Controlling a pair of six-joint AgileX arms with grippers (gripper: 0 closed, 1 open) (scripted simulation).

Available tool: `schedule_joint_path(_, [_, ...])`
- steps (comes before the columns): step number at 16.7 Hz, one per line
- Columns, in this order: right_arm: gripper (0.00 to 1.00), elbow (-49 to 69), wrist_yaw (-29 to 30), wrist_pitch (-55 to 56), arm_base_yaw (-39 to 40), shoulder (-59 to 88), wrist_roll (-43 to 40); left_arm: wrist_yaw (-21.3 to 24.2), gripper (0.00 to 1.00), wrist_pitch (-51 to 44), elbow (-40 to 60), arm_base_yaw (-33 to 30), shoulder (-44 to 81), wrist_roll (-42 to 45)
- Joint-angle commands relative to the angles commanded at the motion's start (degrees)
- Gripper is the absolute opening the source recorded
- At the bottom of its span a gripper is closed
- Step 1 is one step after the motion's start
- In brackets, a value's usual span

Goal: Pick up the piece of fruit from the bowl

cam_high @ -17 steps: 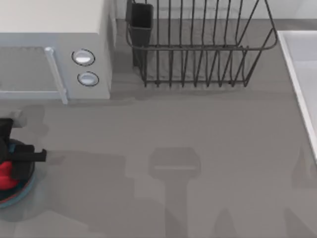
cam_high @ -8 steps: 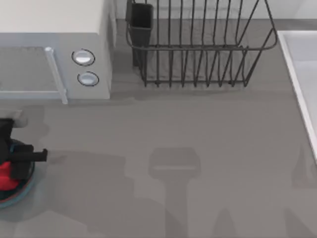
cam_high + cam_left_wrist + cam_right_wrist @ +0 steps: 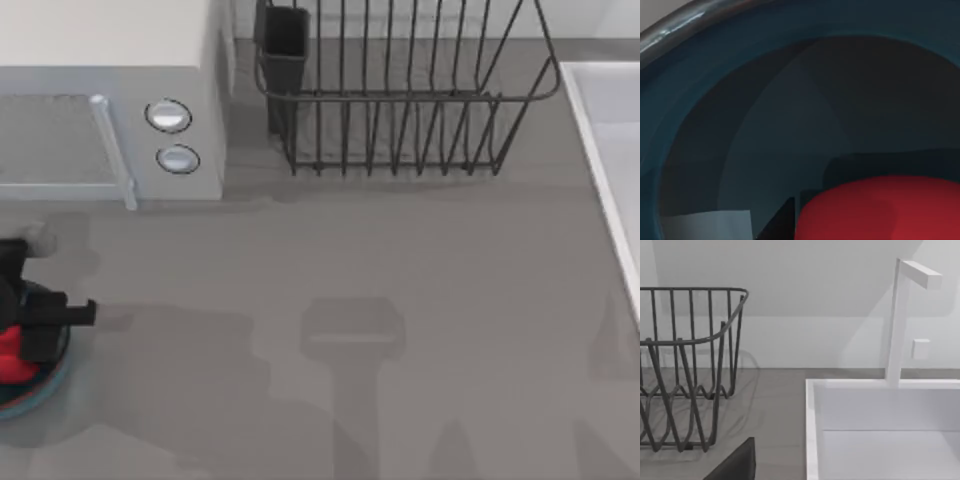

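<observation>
- The piece of fruit [image 3: 10,352] was smooth, rounded and bright red, and sat inside the bowl [image 3: 55,382] at the far left edge of the table [image 3: 400,300] in the top view.
- In the left wrist view the fruit [image 3: 880,207] showed as a plain matte red dome against the bowl's [image 3: 715,65] dark blue curved wall, with a glossy rim above.
- The left gripper [image 3: 30,320], black and blocky, was low over the bowl and directly over the fruit; I could not tell how its jaws stood.
- The table surface was flat, uniform grey.
- Behind it stood a pale microwave [image 3: 110,120] with two round knobs, a dark wire dish rack [image 3: 400,100], and a white sink [image 3: 880,430].
</observation>
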Motion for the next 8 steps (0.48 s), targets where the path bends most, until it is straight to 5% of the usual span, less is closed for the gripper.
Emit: schedule_joint_path(8, [1.0,0.0,0.0,0.0,0.0,0.0,0.0,2.4,0.0,-3.8,2.9,0.3,-5.3,0.3])
